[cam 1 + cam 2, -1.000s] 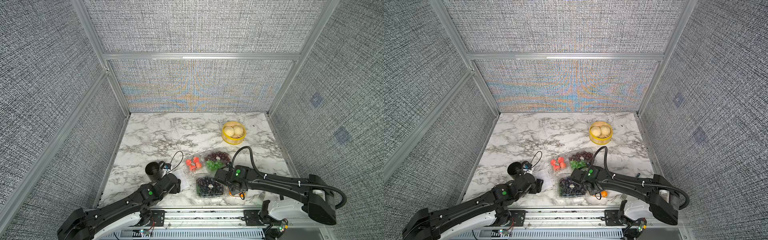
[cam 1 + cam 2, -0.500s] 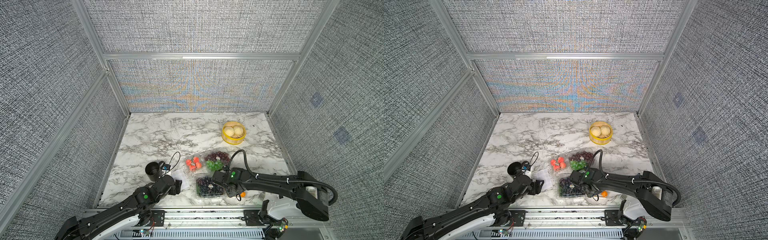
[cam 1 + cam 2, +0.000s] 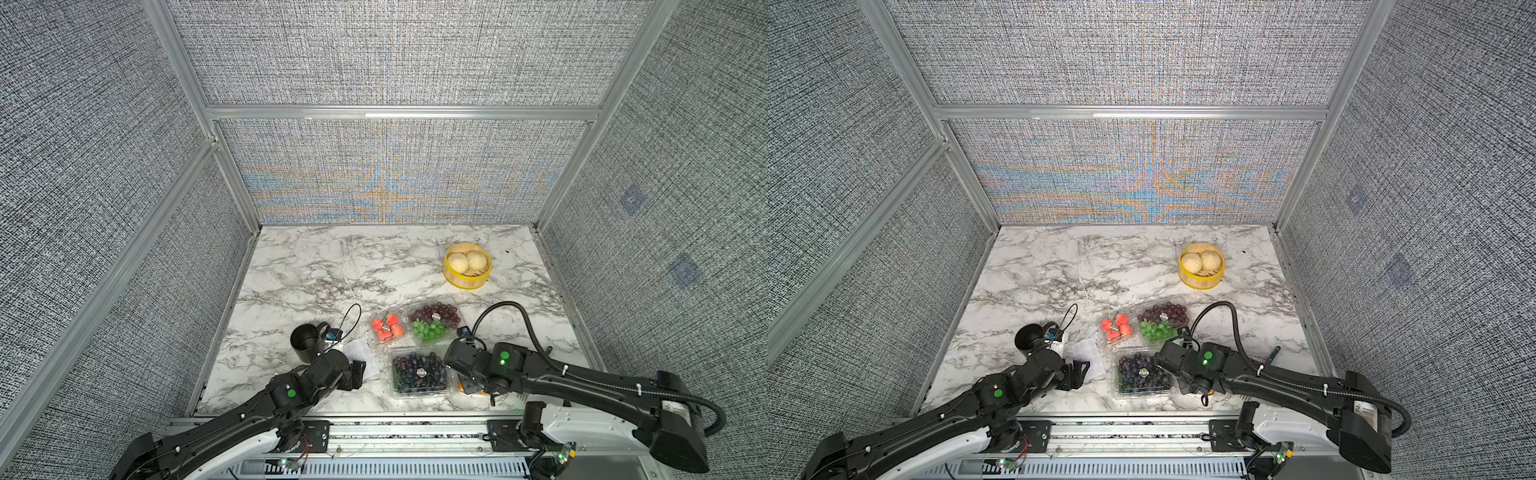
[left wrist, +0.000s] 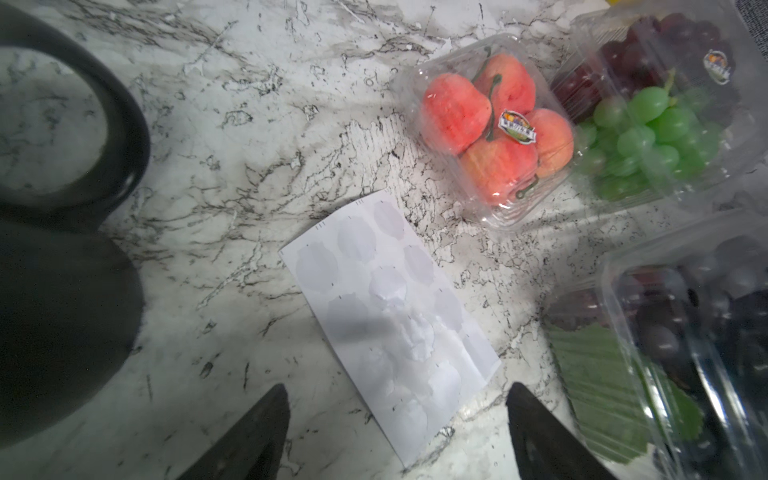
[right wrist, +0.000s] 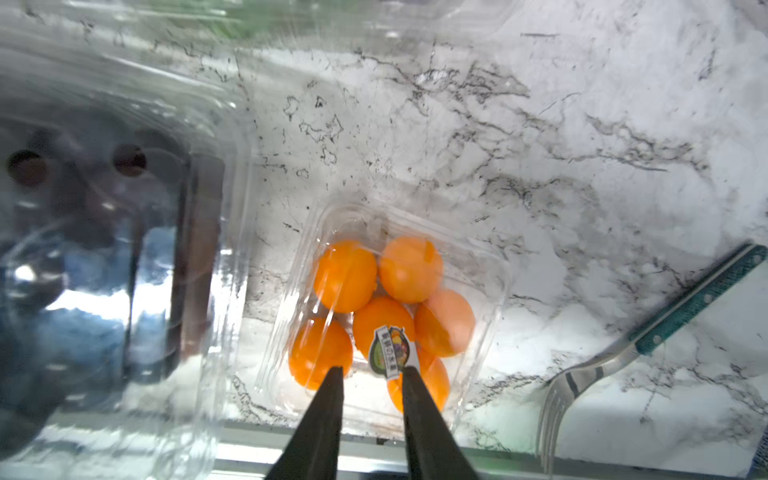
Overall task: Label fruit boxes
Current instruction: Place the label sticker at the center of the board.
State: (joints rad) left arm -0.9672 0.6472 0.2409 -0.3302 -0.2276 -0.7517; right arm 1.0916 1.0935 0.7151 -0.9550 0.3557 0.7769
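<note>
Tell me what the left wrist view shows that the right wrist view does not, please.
Only the left wrist view: the white sticker sheet, the red fruit box, the black mug, and the left gripper, open. Only the right wrist view: the oranges box with a label on its lid, the fork, and the right gripper, slightly open above that box. Both: the dark grapes box and the marble table.

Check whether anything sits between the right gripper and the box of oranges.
Nothing visible. The right gripper hangs right over the box of oranges, jaws slightly apart by the sticker on its lid. The fork lies off to one side.
</note>
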